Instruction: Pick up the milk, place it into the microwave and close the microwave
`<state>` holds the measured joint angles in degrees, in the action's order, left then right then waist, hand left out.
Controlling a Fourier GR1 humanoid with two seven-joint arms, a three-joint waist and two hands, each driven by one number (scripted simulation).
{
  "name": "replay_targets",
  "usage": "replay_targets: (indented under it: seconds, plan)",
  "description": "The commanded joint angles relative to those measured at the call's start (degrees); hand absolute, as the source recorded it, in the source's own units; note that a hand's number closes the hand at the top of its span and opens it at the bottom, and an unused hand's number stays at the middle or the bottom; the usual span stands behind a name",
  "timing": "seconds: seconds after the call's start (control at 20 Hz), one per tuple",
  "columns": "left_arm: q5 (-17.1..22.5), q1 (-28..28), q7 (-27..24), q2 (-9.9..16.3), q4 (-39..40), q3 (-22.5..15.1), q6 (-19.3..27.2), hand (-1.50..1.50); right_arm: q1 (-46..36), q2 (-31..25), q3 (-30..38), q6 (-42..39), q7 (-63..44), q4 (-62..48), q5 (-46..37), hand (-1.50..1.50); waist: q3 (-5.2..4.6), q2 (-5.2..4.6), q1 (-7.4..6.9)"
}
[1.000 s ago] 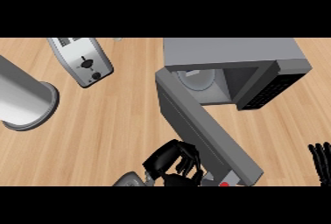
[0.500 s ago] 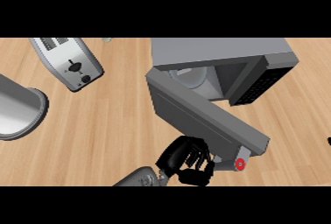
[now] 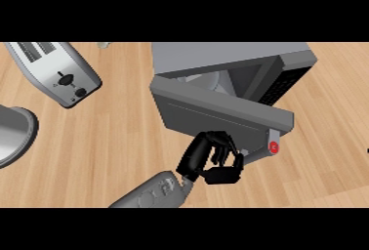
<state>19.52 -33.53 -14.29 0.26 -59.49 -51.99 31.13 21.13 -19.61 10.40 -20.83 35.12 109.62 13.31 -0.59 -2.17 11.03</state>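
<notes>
The microwave (image 3: 231,63) sits on the wooden counter (image 3: 108,141) and serves as the reference point here. Its door (image 3: 216,110) is hinged at the left of the cabinet and stands partly swung across the front opening, leaving a gap through which the pale interior shows. A red round button (image 3: 273,147) marks the free end of the door, on the side nearest the viewer.

The left hand (image 3: 213,161) is pressed against the outer face of the door, just beside the red button. Its fingers are curled inward and close on nothing; no object shows inside them. The grey forearm (image 3: 155,193) leads away from the microwave toward the lower edge.

The milk cannot be made out anywhere; whether it lies inside the microwave cannot be told, since the door screens most of the cavity.

A toaster (image 3: 61,73) lies well to the left of the microwave. A grey round vessel (image 3: 10,134) is farther left, cut by the edge.
</notes>
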Motion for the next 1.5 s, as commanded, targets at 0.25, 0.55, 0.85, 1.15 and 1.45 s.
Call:
replay_targets:
  seconds: [0.25, 0.55, 0.85, 1.15, 1.45]
  plan:
    - [11.0, -7.2, -5.9, -0.2, 1.7, 5.2, 3.5, 1.50, -1.5, -2.8, 0.0, -2.6, -4.2, 3.0, 4.0, -1.50, 0.01, -1.13, 2.99]
    - [15.9, -12.7, -6.1, -0.3, 7.3, 8.9, 4.1, 1.50, -2.9, -4.8, 1.5, -2.9, -6.4, 4.2, 6.1, -1.50, 0.15, -1.76, 4.62]
    - [20.4, -16.3, -8.1, -0.3, 11.0, 11.0, 3.3, 1.50, -4.6, -7.0, 2.8, -3.1, -8.7, 5.1, 7.7, -1.50, 0.11, -2.36, 5.55]
    - [23.5, -17.4, -11.6, -0.3, 11.2, 11.8, 2.1, 1.50, -6.3, -8.5, 4.7, -3.0, -10.3, 4.4, 10.4, -1.50, 0.11, -2.81, 5.81]
    - [25.7, -17.7, -14.6, -0.3, 12.7, 11.6, 1.9, 1.50, -7.7, -10.3, 6.5, -3.1, -11.6, 3.3, 12.1, -1.50, 0.20, -2.97, 5.77]
